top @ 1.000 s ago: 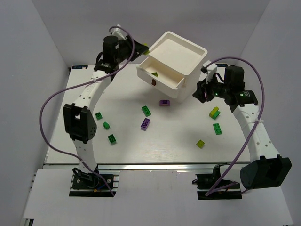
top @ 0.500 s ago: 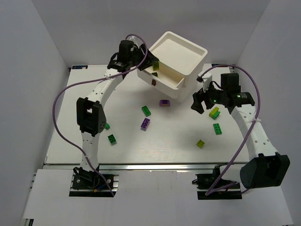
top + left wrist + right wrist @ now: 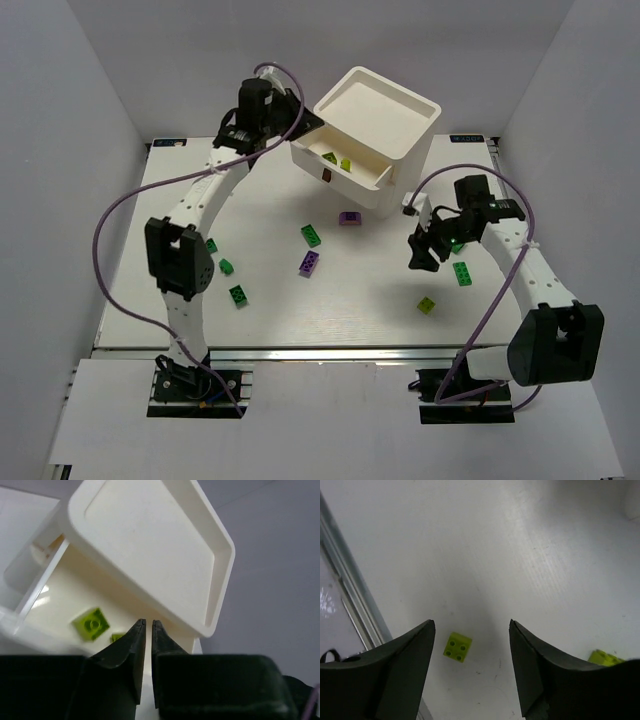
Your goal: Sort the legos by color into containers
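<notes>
A white drawer unit stands at the back; its drawer is pulled out below the tray-like top. Two yellow-green legos (image 3: pixel 330 157) (image 3: pixel 346 164) lie in the drawer, one of them large in the left wrist view (image 3: pixel 91 624). My left gripper (image 3: pixel 308 124) (image 3: pixel 148 622) hovers at that drawer's opening, shut and holding nothing. My right gripper (image 3: pixel 422 255) (image 3: pixel 472 622) hangs open above the table. A yellow-green lego (image 3: pixel 457 646) (image 3: pixel 427 305) lies just below its left finger. Another yellow-green lego (image 3: pixel 604 657) peeks out at the right finger.
Loose bricks lie on the white table: purple ones (image 3: pixel 349 218) (image 3: pixel 309 263), dark green ones (image 3: pixel 311 234) (image 3: pixel 462 272), and three dark green ones (image 3: pixel 226 266) beside the left arm. Grey walls close in the table on both sides.
The left gripper let a yellow-green brick go into the drawer, then drew back and shut. The right gripper swung down and toward the near side, over the table's yellow-green brick.
</notes>
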### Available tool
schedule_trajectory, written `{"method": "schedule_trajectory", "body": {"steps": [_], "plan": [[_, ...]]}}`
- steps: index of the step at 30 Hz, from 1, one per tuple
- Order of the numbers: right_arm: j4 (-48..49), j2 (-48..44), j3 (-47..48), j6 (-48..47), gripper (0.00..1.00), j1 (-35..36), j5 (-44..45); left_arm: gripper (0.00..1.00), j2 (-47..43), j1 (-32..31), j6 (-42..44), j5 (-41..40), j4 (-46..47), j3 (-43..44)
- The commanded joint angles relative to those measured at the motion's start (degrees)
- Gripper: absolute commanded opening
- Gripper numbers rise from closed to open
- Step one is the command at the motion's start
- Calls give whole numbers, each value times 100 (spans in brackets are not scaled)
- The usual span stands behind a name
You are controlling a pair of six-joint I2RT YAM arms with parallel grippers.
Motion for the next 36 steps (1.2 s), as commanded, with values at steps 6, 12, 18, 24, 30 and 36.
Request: {"method": "schedule_trajectory", "body": {"steps": [6,12,18,24,30,36], "plan": [[-876,637,-377,-521,84,174,697,83,-3326,124,1326,-979,-119,-3215],[293,390,-1239,866,88,701,2270,94,-5227,124,949,-1762,-39,-5527],[1083,496,-1713,1509,85,1009,3229,93,-5588,124,606,-1780,13,-6163],[1323,593,-1925,1598,77,1115,3363,94,-5351,124,676,-1683,4,-6181],[1349,663,-2065,1677,56,1194,3213,94,-5351,124,668,-1709,13,-6243],[1200,690,-2013,1634,14,1167,3187,94,-5386,124,606,-1710,31,-6383]]}}
